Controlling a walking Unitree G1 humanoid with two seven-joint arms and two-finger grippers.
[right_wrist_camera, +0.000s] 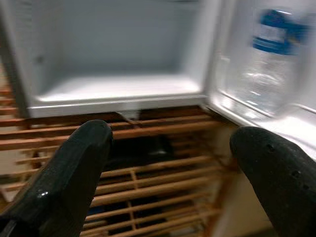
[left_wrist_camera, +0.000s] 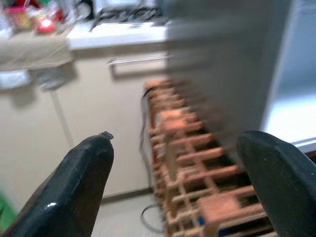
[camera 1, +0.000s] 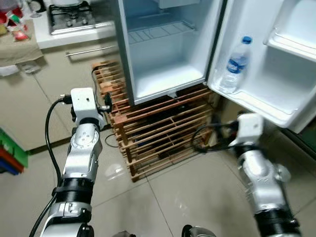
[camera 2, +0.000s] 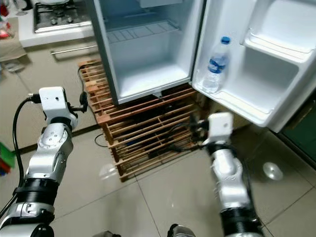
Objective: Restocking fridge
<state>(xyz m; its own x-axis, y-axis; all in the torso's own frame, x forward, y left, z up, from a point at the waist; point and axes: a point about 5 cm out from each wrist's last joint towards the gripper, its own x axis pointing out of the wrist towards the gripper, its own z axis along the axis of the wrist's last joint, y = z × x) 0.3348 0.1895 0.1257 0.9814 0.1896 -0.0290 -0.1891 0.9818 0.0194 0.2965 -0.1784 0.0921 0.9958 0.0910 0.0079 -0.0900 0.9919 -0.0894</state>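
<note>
Left eye view: fridge (camera 1: 163,54) open on a wooden pallet stack (camera 1: 163,133), main compartment bare; one water bottle (camera 1: 236,65) upright in the lower door shelf (camera 1: 256,104), long axis vertical, blue cap up.

Right eye view: both arms raised toward the fridge, nothing carried. Probably between items; next calls for fetching more stock.

Left wrist view: left gripper (left_wrist_camera: 177,185) jaws spread wide, empty, near the pallets.

Right wrist view: right gripper (right_wrist_camera: 170,173) jaws wide apart, empty, bottle just beyond.

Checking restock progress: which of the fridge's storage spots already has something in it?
The lower door shelf holds the one item, an upright water bottle with a blue cap. The upper door bin, wire rack and fridge floor look bare.
</note>
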